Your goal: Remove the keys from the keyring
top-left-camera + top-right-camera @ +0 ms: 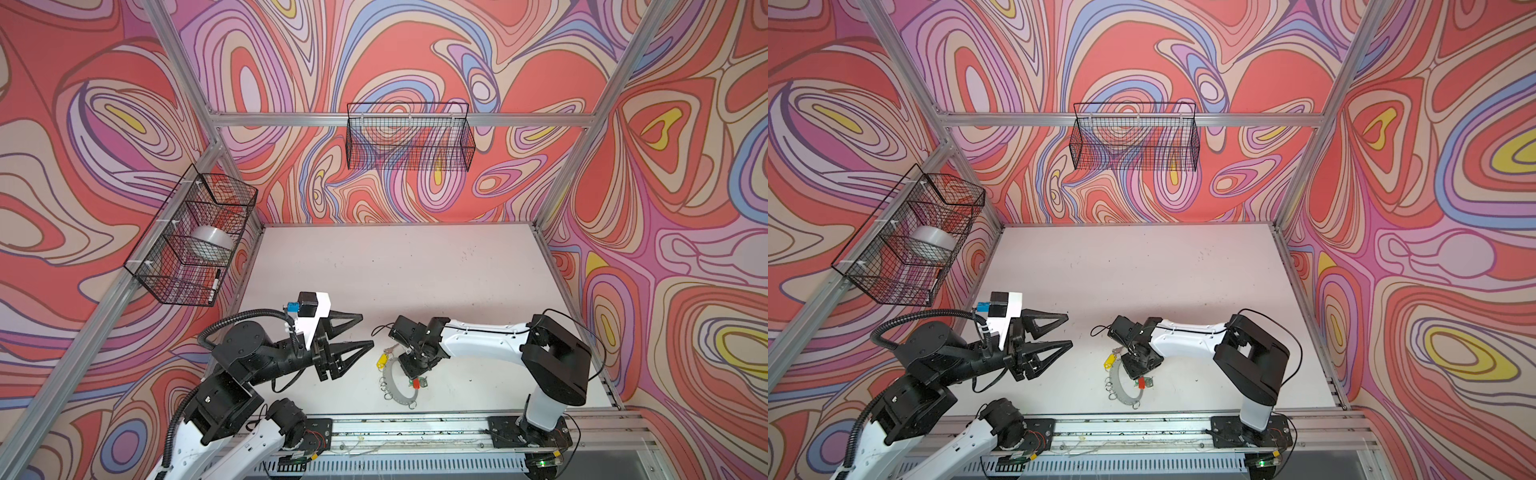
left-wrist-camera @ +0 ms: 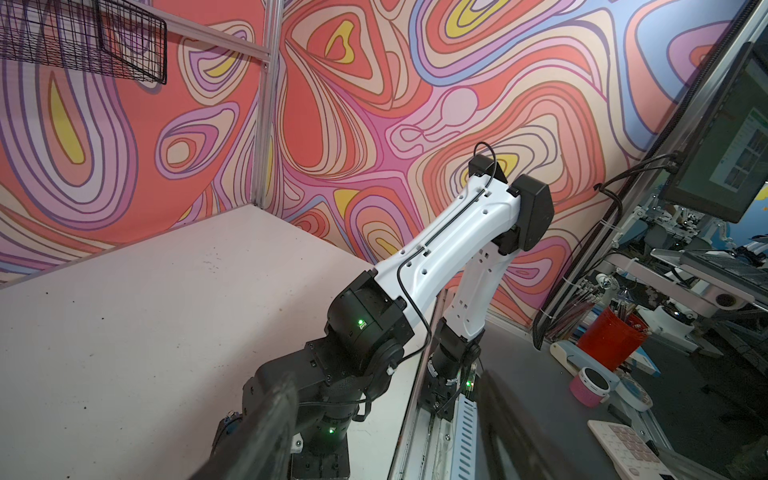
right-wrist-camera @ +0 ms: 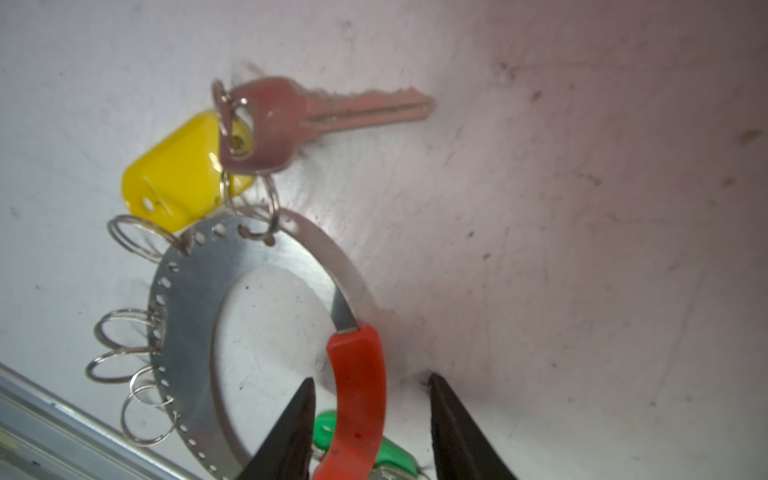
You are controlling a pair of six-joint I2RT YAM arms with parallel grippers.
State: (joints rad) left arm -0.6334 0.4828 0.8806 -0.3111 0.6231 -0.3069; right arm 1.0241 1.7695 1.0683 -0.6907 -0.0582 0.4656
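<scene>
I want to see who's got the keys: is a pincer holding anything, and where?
Nothing is held. The right pincer stands open astride the red part of the keyring, not pinching it. The left pincer is open and empty.

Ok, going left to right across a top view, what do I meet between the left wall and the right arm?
The side wire basket → left claw → yellow key tag → keyring's red segment → right arm's elbow.

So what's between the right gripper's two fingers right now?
In the right wrist view, the red segment of the keyring lies between the open fingers of the right gripper, green tag under it.
</scene>
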